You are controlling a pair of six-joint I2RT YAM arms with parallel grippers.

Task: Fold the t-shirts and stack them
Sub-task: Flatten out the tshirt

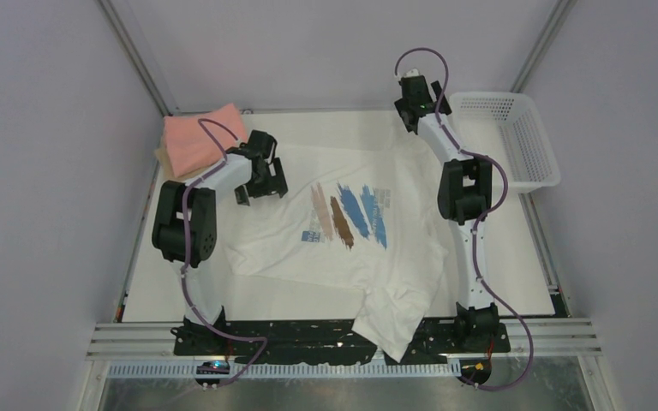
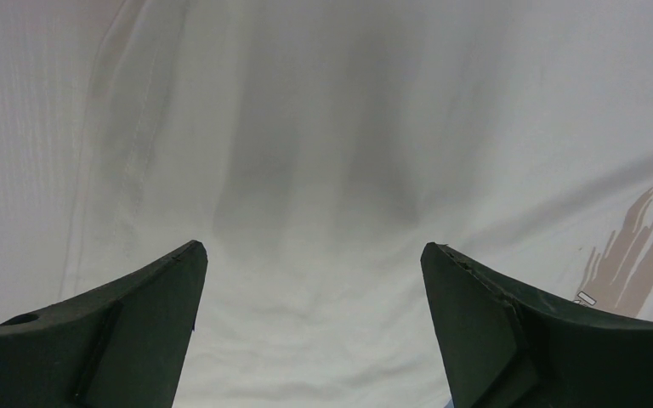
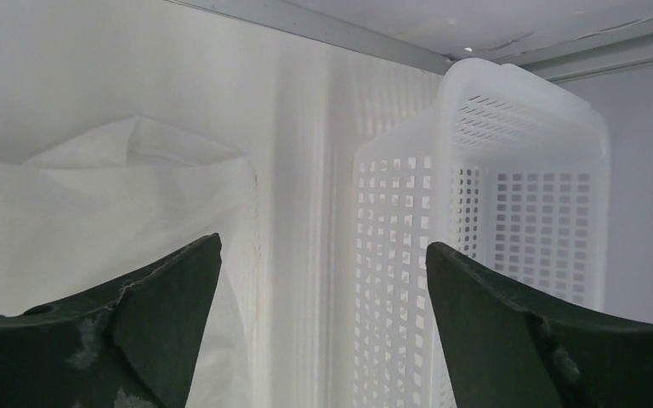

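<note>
– Shirts, from the left?
– Folded salmon-pink t-shirt point(image 1: 199, 135) at the far left corner of the table point(image 1: 514, 265), lying on a tan one point(image 1: 160, 157). White t-shirt point(image 1: 343, 257) is spread face up mid-table, a sleeve hanging over the near edge.
– Any writing?
– Diagonal tan, brown and blue strokes of chest print point(image 1: 349, 214); small text blocks beside them, too tiny to read.
– Grippers?
– Left gripper point(image 2: 313, 248) is spread wide just above the white shirt's hem; whether it touches, I cannot tell. Right gripper point(image 3: 323, 243) is also spread wide, gripping nothing, between that shirt's far corner and the white basket point(image 3: 519, 195).
</note>
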